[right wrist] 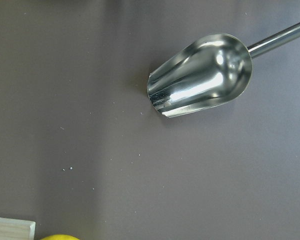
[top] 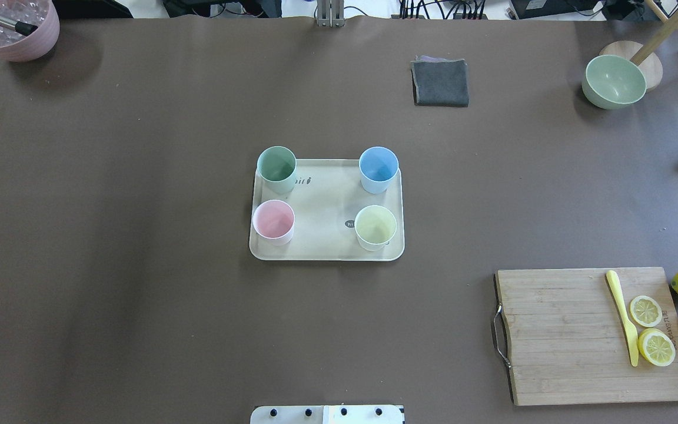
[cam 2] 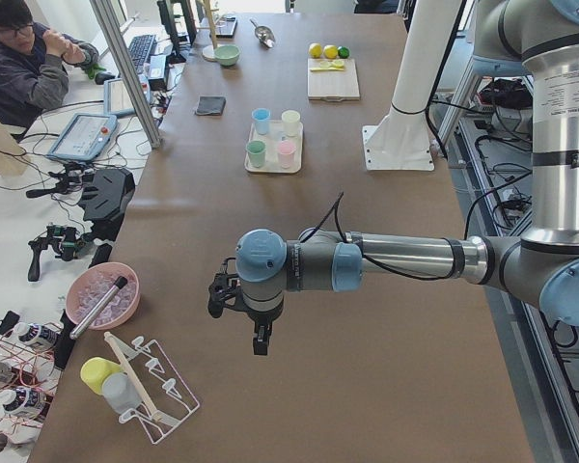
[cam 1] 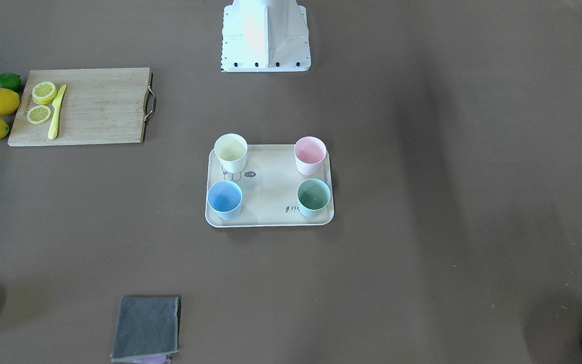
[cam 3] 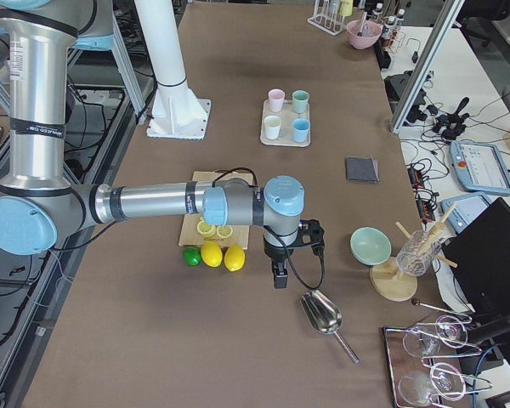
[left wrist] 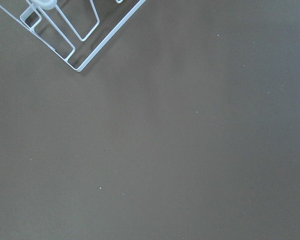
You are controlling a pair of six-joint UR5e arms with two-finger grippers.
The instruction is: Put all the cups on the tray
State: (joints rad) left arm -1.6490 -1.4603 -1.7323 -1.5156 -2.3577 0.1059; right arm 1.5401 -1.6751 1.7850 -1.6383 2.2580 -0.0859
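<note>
The cream tray (top: 324,203) lies in the middle of the table. All four cups stand upright on it, one near each corner: mint green (top: 276,165), blue (top: 378,166), pink (top: 273,219) and yellow (top: 375,225). The front-facing view shows the same layout on the tray (cam 1: 271,187). My left gripper (cam 2: 261,342) hangs over bare table far from the tray, near the table's left end. My right gripper (cam 3: 278,279) hangs near the right end, beside the lemons. Both show only in side views, so I cannot tell whether they are open or shut.
A wooden cutting board (top: 562,335) with a yellow knife, lemon slices and lemons beside it lies at the near right. A grey cloth (top: 440,82), a pale green bowl (top: 614,81) and a mauve bowl (top: 12,23) sit at the far edge. A metal scoop (right wrist: 200,75) lies under my right wrist, a wire rack (left wrist: 75,30) under my left.
</note>
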